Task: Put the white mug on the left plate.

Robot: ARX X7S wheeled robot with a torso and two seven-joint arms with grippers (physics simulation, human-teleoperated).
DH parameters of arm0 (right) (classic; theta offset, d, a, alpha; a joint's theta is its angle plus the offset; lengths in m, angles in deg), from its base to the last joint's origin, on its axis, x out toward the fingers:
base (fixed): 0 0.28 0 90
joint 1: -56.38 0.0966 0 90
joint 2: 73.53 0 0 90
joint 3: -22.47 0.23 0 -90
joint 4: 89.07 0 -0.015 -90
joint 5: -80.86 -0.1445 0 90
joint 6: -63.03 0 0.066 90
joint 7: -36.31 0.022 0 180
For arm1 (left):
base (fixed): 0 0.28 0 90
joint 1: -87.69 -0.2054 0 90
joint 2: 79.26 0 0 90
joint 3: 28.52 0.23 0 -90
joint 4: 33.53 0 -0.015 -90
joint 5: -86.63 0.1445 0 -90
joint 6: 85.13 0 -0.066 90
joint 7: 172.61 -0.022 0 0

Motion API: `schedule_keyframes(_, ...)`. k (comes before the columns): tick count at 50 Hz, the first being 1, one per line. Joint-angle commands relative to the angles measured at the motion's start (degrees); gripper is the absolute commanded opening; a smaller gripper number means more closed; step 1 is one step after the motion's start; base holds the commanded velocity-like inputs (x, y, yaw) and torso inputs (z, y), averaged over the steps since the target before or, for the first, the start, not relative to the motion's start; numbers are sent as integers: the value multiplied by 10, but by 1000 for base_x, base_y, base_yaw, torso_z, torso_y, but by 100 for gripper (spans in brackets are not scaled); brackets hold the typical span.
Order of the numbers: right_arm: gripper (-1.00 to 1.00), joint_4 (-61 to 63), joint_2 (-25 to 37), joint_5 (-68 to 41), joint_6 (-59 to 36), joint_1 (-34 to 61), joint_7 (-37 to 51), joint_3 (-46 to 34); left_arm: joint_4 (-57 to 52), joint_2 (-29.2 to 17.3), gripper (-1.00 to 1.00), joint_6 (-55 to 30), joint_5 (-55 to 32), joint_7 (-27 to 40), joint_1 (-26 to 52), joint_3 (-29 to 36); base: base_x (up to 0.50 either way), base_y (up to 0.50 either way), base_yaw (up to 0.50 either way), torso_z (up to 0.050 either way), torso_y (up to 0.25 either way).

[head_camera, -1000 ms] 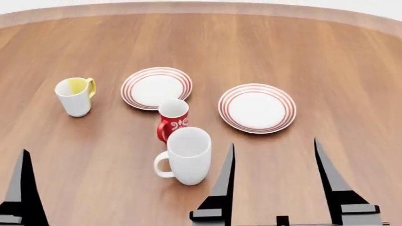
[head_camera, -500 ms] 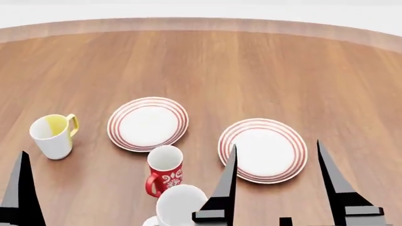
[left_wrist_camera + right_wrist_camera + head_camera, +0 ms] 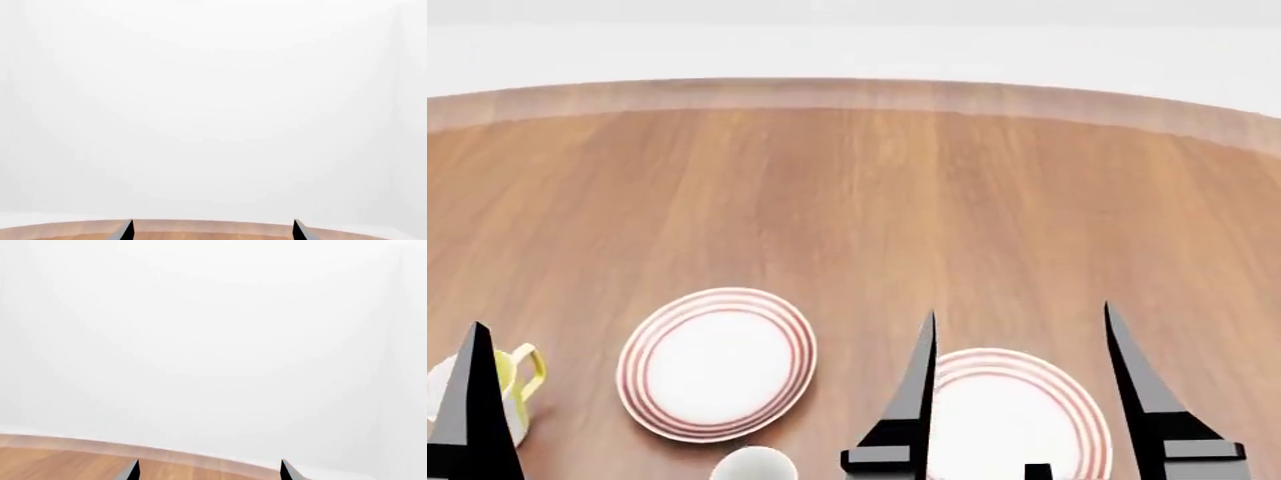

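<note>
Barely begun, judging by the layout: nothing resting on the round, shallow white left plate (image 3: 718, 365) with thin red rings, bare on the brown wooden table (image 3: 854, 200). No clear sight of the tall, plain, glossy white mug; only a pale rim (image 3: 754, 466) at the head view's bottom edge, impossible to assign. Left gripper (image 3: 212, 231) and right gripper (image 3: 1018, 312) both spread wide, holding nothing. Left to do: finding, grasping, carrying, setting down.

Right gripper (image 3: 1018, 325) fingers spread, bare air between; second plate (image 3: 1014, 420) beneath them, left plate (image 3: 717, 362) just beside the left finger.
</note>
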Motion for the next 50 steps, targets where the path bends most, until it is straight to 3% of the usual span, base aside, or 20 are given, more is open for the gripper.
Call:
schedule_keyframes(1, 100, 1, 2, -5, -4, 2, 3, 0, -4, -15, 100, 3, -15, 17, 2, 4, 500, 0, 0, 0, 0)
schedule_keyframes(12, 100, 1, 10, 5, 14, 2, 14, -9, -1, -29, 100, 12, -24, 33, 2, 14, 500, 0, 0, 0, 1)
schedule_keyframes(18, 100, 4, 13, 14, 20, 0, 26, -8, 0, -37, 100, 17, -29, 41, 2, 18, 39, 0, 0, 0, 2)
schedule_keyframes(50, 100, 5, 19, 13, 8, 5, 34, -20, 8, -65, 100, 37, -42, 70, 2, 37, 0, 497, 0, 0, 0)
